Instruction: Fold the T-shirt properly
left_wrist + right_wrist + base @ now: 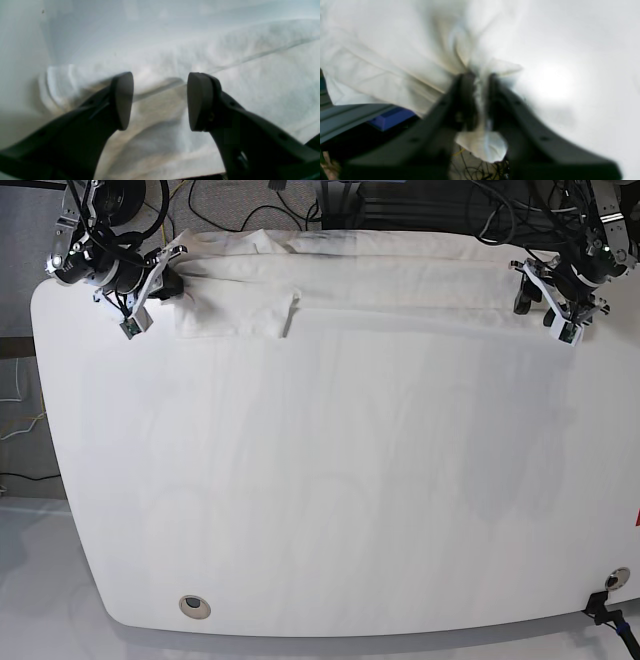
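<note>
The T-shirt (380, 280) lies as a long white band along the table's far edge, with a shorter flap (235, 315) hanging toward me at its left end. No print shows. My right gripper (172, 280), on the left of the base view, is shut on a bunched corner of the T-shirt (382, 50); in the right wrist view cloth pokes out between and behind the right gripper (480, 77). My left gripper (160, 100) is open just above the T-shirt (250, 75), at the band's right end (540, 300), with nothing between its fingers.
The white table (320, 480) stretches toward the near edge, with a round cable hole (195, 607) at the front left. Cables and dark equipment (400, 200) sit behind the far edge. A blue object (387, 118) lies below the table edge.
</note>
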You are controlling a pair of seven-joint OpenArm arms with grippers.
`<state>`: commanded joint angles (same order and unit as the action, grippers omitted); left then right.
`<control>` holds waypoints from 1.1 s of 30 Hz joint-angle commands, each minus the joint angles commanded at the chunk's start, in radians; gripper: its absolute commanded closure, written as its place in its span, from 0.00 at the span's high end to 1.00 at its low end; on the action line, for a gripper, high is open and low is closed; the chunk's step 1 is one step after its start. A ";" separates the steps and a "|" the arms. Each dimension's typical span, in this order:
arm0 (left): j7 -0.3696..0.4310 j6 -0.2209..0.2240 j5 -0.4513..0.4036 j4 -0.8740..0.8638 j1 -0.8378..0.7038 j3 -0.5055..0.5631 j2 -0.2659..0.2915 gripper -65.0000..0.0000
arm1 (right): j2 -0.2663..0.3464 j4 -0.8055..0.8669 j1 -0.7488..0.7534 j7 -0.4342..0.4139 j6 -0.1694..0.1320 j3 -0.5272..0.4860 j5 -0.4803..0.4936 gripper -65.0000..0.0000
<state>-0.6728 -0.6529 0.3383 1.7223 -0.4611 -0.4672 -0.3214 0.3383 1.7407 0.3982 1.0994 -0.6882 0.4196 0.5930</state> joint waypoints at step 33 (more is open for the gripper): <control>0.000 -0.002 -0.075 -0.181 0.018 0.012 -0.023 0.00 | -0.020 -0.006 -0.021 0.000 0.002 0.000 0.000 0.00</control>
<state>-0.6728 -0.6544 0.2631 1.5413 -0.4427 -0.4549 -0.3445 0.3184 1.7346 0.3767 1.0994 -0.6866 0.4196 0.5930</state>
